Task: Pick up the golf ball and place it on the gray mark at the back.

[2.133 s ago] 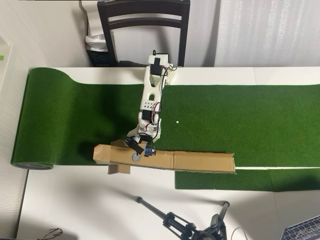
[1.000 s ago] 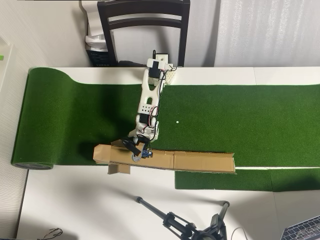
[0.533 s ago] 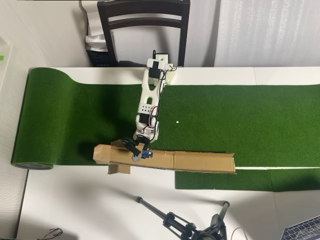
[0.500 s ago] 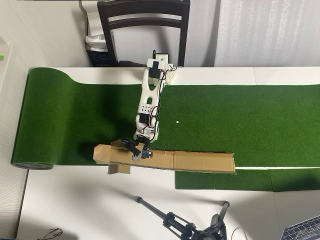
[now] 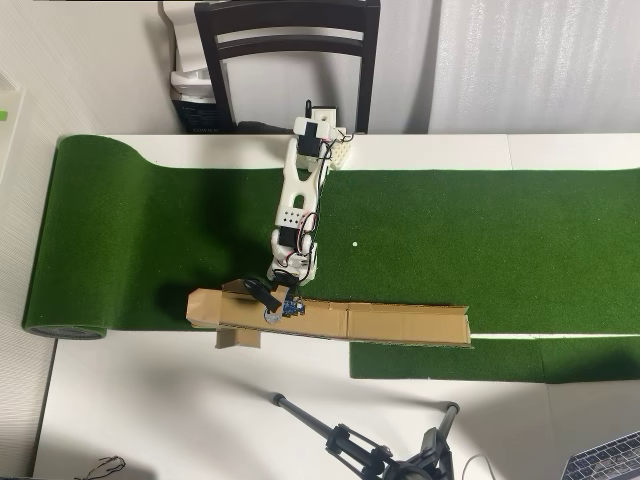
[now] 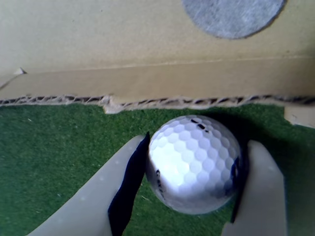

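In the wrist view the white dimpled golf ball (image 6: 194,169) fills the space between my two pale fingers (image 6: 98,196), and my gripper (image 6: 197,147) is shut on it just above the green turf. The gray mark (image 6: 231,14) lies on brown cardboard (image 6: 98,49) straight ahead, beyond the cardboard's torn edge. In the overhead view my gripper (image 5: 270,298) hangs over the near edge of the cardboard strip (image 5: 400,322), right beside the gray mark (image 5: 270,315). The ball is hidden under the gripper there.
A green turf mat (image 5: 480,230) covers the white table, with a tiny white dot (image 5: 354,243) right of the arm. A dark chair (image 5: 288,40) stands behind the arm's base. A black tripod (image 5: 370,450) juts in at the bottom edge.
Over the last two seconds my gripper has come down slightly to the ball by the cardboard edge. In the last half second nothing has visibly moved.
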You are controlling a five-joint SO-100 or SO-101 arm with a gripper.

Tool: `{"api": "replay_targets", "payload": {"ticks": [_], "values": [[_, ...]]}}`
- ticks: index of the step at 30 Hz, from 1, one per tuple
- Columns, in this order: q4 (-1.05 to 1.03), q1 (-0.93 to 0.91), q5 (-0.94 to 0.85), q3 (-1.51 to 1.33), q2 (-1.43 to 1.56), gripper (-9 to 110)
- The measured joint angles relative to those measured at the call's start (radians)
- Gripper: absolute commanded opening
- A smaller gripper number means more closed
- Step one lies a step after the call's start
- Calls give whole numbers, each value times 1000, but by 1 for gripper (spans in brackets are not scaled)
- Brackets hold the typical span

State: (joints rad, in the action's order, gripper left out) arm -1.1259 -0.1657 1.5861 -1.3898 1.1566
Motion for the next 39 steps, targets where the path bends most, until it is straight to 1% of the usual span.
{"api": "replay_targets", "payload": {"ticks": [8, 19, 22, 34, 37, 39], "values": [[-12, 2, -3, 54, 29, 22], [-313, 2, -3, 54, 255, 22], [-367, 2, -2, 54, 299, 22], [-388, 0, -12, 54, 652, 22], [-357, 0, -12, 55, 676, 22], [-301, 0, -12, 55, 675, 22]]}}
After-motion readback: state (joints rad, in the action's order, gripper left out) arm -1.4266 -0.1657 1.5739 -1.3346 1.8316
